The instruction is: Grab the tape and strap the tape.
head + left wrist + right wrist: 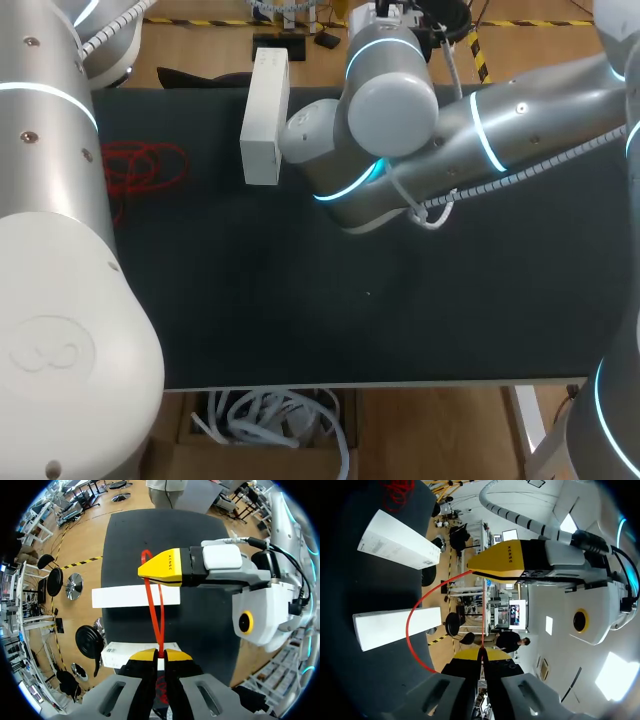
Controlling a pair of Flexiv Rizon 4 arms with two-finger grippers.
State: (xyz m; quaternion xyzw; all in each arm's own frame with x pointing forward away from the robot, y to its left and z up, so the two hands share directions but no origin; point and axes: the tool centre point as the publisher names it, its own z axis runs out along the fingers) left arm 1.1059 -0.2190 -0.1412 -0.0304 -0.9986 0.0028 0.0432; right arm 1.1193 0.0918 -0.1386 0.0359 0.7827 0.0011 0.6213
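Closest in the left wrist view, the left gripper [160, 654] has its two yellow tips pressed together, pinching a thin red tape [161, 620] at the seam between them. A short white cardboard box [125, 652] lies just beyond those tips. Farther out, a long white cardboard box [120, 596] lies crosswise on the dark table mat [200, 625]. The tape rises in two strands from the left gripper, crosses over the long box and loops at its far side. There the right gripper [160, 568] hangs above the box's far edge. In the right wrist view its tips are closed on the same tape. From the head view, the right arm [520, 130] reaches in over the mat, and its big joints sit just to the right of the long box, covering both grippers. The left arm [50, 300] fills the near left corner. A loose tangle of red tape [140, 168] lies well to the left of the long box. A wide stretch of mat runs from the box to the table's near edge.
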